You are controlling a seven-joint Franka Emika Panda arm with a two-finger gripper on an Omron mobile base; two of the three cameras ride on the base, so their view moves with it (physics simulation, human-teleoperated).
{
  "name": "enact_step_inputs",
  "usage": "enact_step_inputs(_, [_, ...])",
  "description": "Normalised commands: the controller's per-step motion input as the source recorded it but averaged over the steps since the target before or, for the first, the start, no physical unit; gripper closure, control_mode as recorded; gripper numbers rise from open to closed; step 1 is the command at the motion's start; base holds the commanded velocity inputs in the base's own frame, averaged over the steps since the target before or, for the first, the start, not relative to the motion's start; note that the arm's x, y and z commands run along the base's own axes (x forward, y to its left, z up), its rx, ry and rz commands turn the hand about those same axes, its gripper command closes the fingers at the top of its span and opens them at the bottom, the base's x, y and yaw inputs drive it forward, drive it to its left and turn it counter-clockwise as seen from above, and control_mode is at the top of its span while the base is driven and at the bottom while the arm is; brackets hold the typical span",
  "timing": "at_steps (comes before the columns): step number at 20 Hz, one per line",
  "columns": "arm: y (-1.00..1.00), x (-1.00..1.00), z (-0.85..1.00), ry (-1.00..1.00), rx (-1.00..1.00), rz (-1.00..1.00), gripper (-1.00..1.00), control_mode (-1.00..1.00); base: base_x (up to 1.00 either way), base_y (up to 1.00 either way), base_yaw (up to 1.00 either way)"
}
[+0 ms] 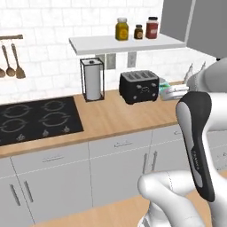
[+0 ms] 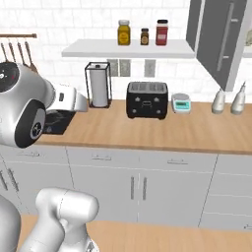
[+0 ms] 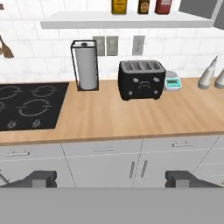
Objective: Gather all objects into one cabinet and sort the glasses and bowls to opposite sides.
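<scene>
Pincer (image 3: 111,179) jaws stand wide and empty, aimed from well back at the black toaster (image 3: 141,79) on the table (image 3: 109,118), likely surveying since no bowl, cups or doorless cabinet appear near the toaster, so their place cannot be told.

Counter (image 3: 109,118): runs left to right above the base drawers (image 3: 103,148).
Hob (image 3: 28,105): set into the counter at its left end.
Paper-towel stand (image 3: 85,65): on the counter at the hob's 2 o'clock, near the wall.
Toaster (image 3: 141,79): at 3 o'clock from the stand.
Kitchen scale (image 3: 173,82): just beside the toaster, at its 3 o'clock.
Two bottles (image 2: 229,100): further along at 3 o'clock, below the wall cabinet (image 2: 219,34).
Shelf (image 2: 128,47): at 12 o'clock above the toaster, bearing three jars (image 2: 143,33).
Utensils (image 1: 11,60): hanging at 12 o'clock above the hob.
</scene>
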Motion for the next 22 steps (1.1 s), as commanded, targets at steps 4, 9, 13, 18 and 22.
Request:
enact_step_inputs(4, [0.00,0.00,0.00,0.00,0.00,0.00,-1.00,1.00,0.00,-1.00,0.00])
enact_step_inputs(9, [0.00,0.00,0.00,0.00,0.00,0.00,-1.00,1.00,0.00,-1.00,0.00])
enact_step_inputs(13, [0.00,0.00,0.00,0.00,0.00,0.00,-1.00,1.00,0.00,-1.00,0.00])
enact_step_inputs(18, [0.00,0.00,0.00,0.00,0.00,0.00,-1.00,1.00,0.21,-0.90,0.00])
enact_step_inputs(22, [0.00,0.00,0.00,0.00,0.00,0.00,-1.00,1.00,0.48,-0.65,0.01])
